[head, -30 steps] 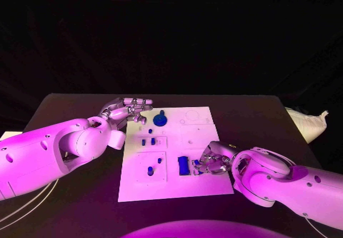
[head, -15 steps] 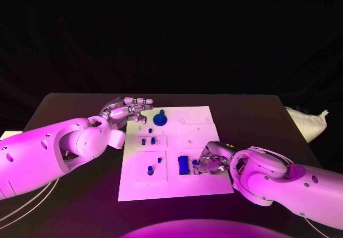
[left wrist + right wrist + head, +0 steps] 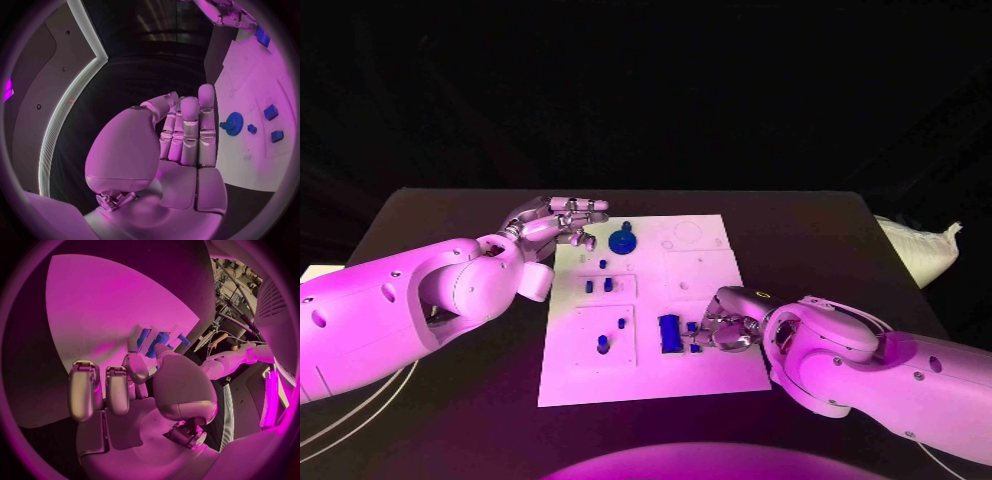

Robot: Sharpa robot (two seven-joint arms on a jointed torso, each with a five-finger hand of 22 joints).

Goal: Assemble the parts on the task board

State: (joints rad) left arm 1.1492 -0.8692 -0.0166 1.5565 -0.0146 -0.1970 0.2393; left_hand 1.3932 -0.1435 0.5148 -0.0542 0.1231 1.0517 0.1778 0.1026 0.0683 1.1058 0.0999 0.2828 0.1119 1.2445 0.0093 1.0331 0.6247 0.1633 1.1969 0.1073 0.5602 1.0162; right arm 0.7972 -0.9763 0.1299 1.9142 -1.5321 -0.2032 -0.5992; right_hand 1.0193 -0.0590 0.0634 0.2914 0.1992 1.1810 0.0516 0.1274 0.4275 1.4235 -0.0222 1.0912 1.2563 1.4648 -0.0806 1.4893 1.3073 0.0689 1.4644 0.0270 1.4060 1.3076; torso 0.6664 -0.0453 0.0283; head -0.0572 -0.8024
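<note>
Right hand: the silver many-fingered right hand (image 3: 721, 330) sits low over the near right part of the flat white rectangular task board (image 3: 711, 275), its thumb and a fingertip closed around a small blue block-shaped part (image 3: 157, 343) right beside the tall blue rectangular part (image 3: 669, 333); its other fingers (image 3: 82, 390) are curled in toward the palm.
Left hand: the silver many-fingered left hand (image 3: 560, 222) hovers at the board's far left edge, holding nothing, with its fingers (image 3: 189, 132) straight and side by side and the thumb folded in beside them.
Risk, slip: in my judgement the pinch is shallow, so the small part could twist or drop as it is pressed down.
Risk, misalignment: the right hand's own fingers hide the seat from the head camera, so a tilted part could jam rather than seat.
Risk, knock: the held piece is just beside the tall blue part, and a sideways move could tip that neighbour.
Risk, board shift: I cannot tell whether the board is fixed; the left hand is not pressing on it, so a hard push could slide it.
Board, far end: a round blue toothed gear (image 3: 623, 240) sits near the left hand.
Board, middle left: two small blue square blocks (image 3: 597, 286) lie side by side in a raised panel.
Board, near left: a blue peg (image 3: 603, 343) stands in another panel.
</note>
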